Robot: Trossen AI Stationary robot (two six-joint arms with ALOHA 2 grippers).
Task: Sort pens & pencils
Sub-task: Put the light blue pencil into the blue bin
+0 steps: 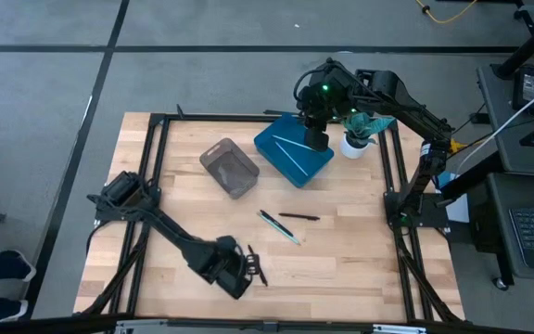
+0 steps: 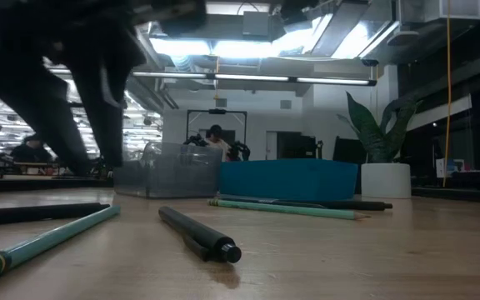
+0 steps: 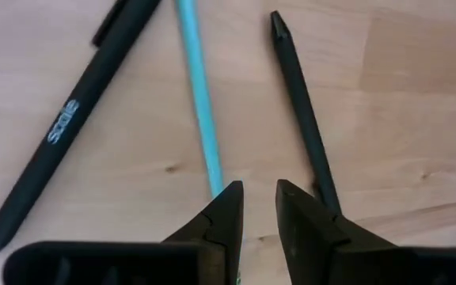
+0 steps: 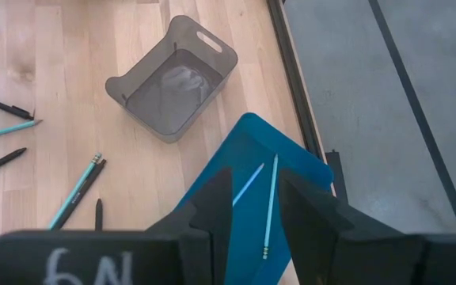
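1. Left tool [image 1: 247,264] sits low over the wooden surface [image 1: 341,250] at its near edge, well to the near-left of the blue bin [image 1: 292,148]. Its fingers [image 3: 220,218] stand slightly apart, released, with nothing between them.
2. Just under that tool lie three sticks: a black pen with white lettering [image 3: 66,127], a light blue pencil [image 3: 199,91] and a thin black pen [image 3: 301,103]. The blue one runs up to the tip of one finger; the thin black one passes beside the other finger. I cannot tell whether either is touched.
3. Grey clear bin [image 1: 229,167] stands left of the blue bin, just beside it, tilted at an angle to the surface edges. It looks empty from the right wrist view.
4. Near the middle of the surface, nearer than the blue bin, lie a light blue pencil [image 1: 278,225] and a black pen [image 1: 298,216], ends close together.
5. Blue bin holds two light blue pencils [image 4: 269,207] side by side.
6. Right tool [image 1: 316,139] hovers over the blue bin, fingers [image 4: 212,207] parted, grasping nothing.
7. Small potted plant in a white pot [image 1: 356,141] stands just right of the blue bin.
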